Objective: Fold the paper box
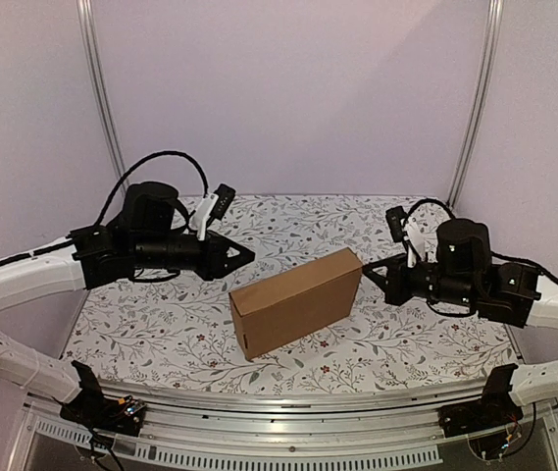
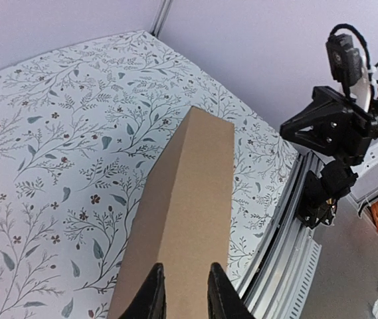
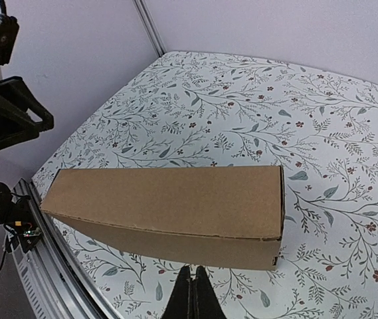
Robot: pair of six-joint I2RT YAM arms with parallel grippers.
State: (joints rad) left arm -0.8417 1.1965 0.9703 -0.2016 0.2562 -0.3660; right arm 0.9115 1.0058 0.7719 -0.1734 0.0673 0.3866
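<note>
The paper box (image 1: 296, 301) is a closed brown cardboard mailer in the middle of the floral table, its long axis running from near left to far right. My left gripper (image 1: 249, 257) hovers off the box's far left end. In the left wrist view its fingers (image 2: 185, 267) stand slightly apart with nothing between them, and the box (image 2: 189, 193) stretches away below. My right gripper (image 1: 367, 267) points at the box's far right end. In the right wrist view its fingers (image 3: 193, 269) are pressed together just short of the box (image 3: 169, 196), not touching it.
The floral tablecloth (image 1: 161, 324) covers the table all round the box. A metal rail (image 1: 279, 412) runs along the near edge between the two arm bases. Pale walls and corner posts (image 1: 102, 98) close in the back and sides.
</note>
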